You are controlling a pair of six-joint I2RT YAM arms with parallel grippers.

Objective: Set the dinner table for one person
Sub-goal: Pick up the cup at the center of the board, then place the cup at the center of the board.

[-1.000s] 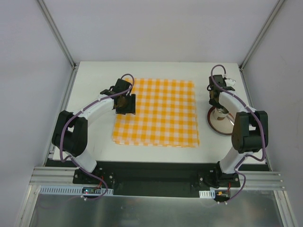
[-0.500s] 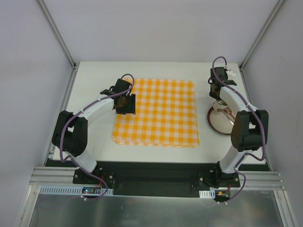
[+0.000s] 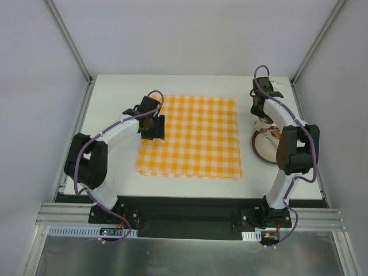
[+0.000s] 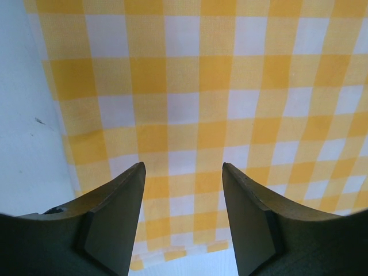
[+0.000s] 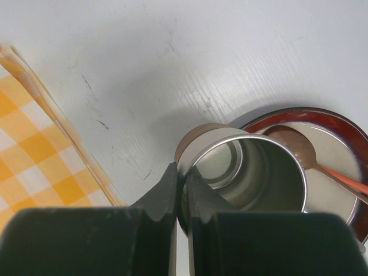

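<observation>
When you inspect, count one cloth (image 3: 192, 138), plate (image 5: 345, 123), spoon (image 5: 299, 150) and cup (image 5: 259, 172); the dinner table (image 3: 115, 95) is matte white, faintly scratched; left gripper (image 4: 183, 168) spread, right gripper (image 5: 183, 175) pinching the cup rim.

Pretty clearly a robotics lab test cell, not anybody's dining room. Two white-and-black robot arms (image 3: 112, 131) are bolted at their bases to a slotted aluminium rail (image 3: 322, 218), with purple cables (image 3: 76, 169) looped along them. Plain pale panel walls (image 3: 190, 34) box them in behind and on both sides, held by slim aluminium corner posts (image 3: 69, 40). A brushed metal sheet (image 3: 172, 259) lies in front of the bases. The large white matte tabletop (image 3: 115, 92) they reach over is scuffed – only the orange-and-white checked cloth (image 3: 195, 138) between them looks homey.
</observation>
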